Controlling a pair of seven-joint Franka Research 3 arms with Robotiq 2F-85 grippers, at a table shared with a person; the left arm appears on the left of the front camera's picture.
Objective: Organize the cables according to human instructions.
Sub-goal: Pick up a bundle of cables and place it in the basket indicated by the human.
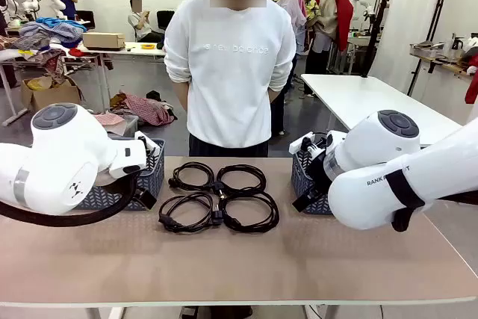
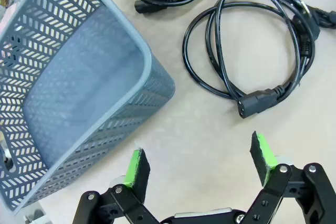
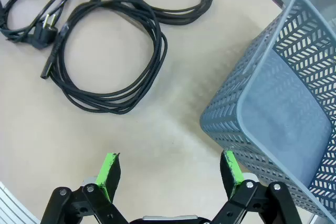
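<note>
- The four cables (image 1: 216, 188) lie on the table (image 1: 224, 267), at its middle and towards the person's side. Each is wound into a flat black coil, and they are set two by two with their plug ends meeting at the centre of the block.
- A grey perforated left basket (image 1: 153, 175) stands to the left of the block and a matching right basket (image 1: 302, 178) to the right. Each stands near the coils but apart from them.
- The person (image 1: 230, 72) stands at the far edge of the table in a white sweatshirt, behind the cables (arms held back, hands hidden).
- The left arm (image 1: 60, 156) comes in low from the left and partly covers the left basket. The right arm (image 1: 403, 181) does the same at the right basket.
- Left wrist view: the left end effector (image 2: 198, 155) hangs over bare table with its green-padded fingers spread wide apart and nothing between them. The basket's corner is just beyond one finger. One of the cables, its plug (image 2: 256, 100) pointing back towards the fingers, lies a little farther off.
- Right wrist view: the right end effector (image 3: 169, 162) also has its fingers wide apart and holds nothing. The basket is beside one finger, and one full coil (image 3: 159, 51) lies ahead, apart from both.
</note>
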